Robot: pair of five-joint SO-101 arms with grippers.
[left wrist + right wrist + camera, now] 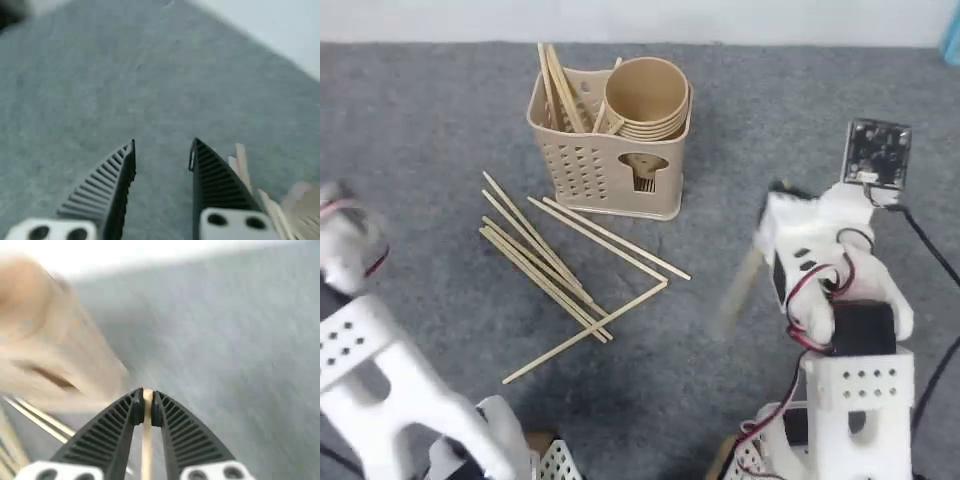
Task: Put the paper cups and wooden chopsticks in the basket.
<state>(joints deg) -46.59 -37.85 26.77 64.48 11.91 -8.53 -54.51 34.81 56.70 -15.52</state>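
Note:
A beige perforated basket [605, 165] stands at the back of the grey carpet, and it looms close beside my right gripper as the basket [45, 360]. It holds stacked paper cups [646, 95] and a few upright wooden chopsticks [560, 92]. Several loose chopsticks [555, 268] lie fanned on the carpet in front of it. My right gripper [146, 401] is shut on one chopstick [147, 445], which hangs blurred beside the right arm as the held chopstick [740, 288]. My left gripper [163, 150] is open over bare carpet, with chopstick ends [242, 162] just beside one finger.
The right arm [835, 300] stands at the front right with red and black wires. The left arm [365, 350] fills the front left corner. Grey carpet [440, 120] lies bare left and right of the basket.

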